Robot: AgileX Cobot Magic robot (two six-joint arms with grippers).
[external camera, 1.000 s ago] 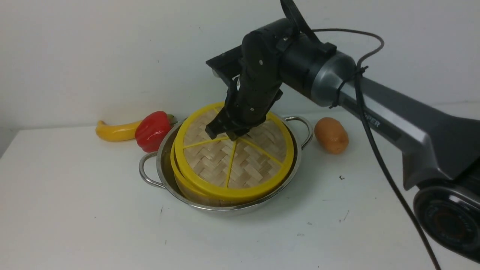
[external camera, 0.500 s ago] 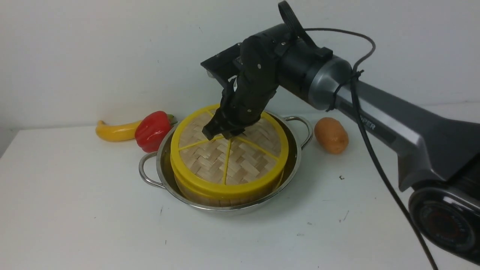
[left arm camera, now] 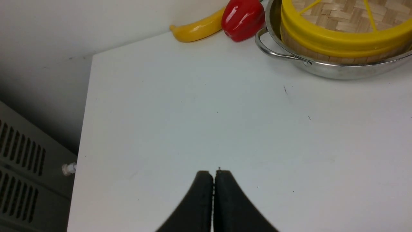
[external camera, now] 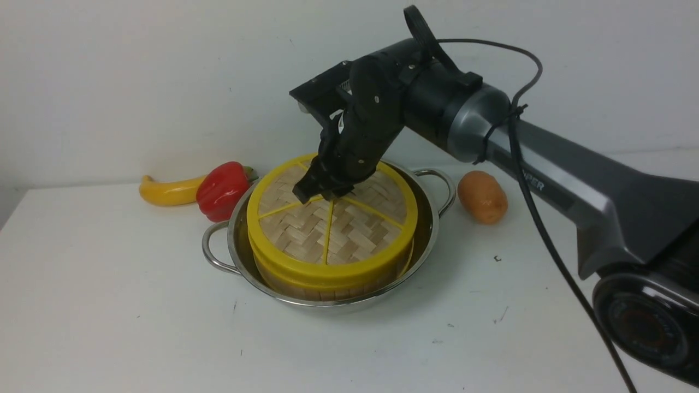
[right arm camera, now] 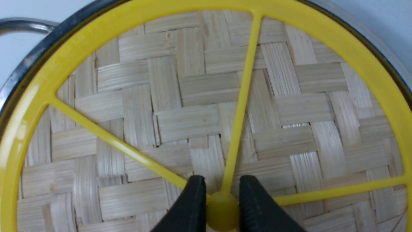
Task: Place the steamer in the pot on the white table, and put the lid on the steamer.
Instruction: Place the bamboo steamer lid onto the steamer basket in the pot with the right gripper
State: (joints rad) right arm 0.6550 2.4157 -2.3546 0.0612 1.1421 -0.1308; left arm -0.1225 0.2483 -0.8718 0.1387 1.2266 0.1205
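White desk (external camera: pixel 109 305) spreads under everything, plain apart from a few dark specks. On it, straight below the right tool (right arm camera: pixel 222 193), sits the pot (external camera: pixel 238 229), wide, shallow and shiny steel, with a loop handle out to either side of the tool. The steamer (external camera: pixel 327 293) stands inside the pot, narrower than it, so a ring of steel wall shows all round; only its bamboo side and yellow rim peek out. The lid (external camera: pixel 349 234) lies flat on top of the steamer, its yellow rim lined up with the steamer's, its woven face up, and thin yellow spokes run out from the middle.

The right tool comes down onto the centre of the lid. Its two black fingers (right arm camera: pixel 196 199) are drawn narrow on either side of the small yellow knob (right arm camera: pixel 222 211), and from the wrist view they look to be pressing it, though the contact itself is right at the frame's edge.

The left tool (left arm camera: pixel 213 175) hangs over bare desk well away from the pot, its jaws pressed together with nothing between them.

To the left of the right tool, against the pot's far rim, is a red pepper (external camera: pixel 221 188), and a yellow banana (external camera: pixel 166 191) lies just beyond that, further left. On the right tool's other side, just past the pot's right handle, rests an orange-brown lump, a potato perhaps (external camera: pixel 482 196).
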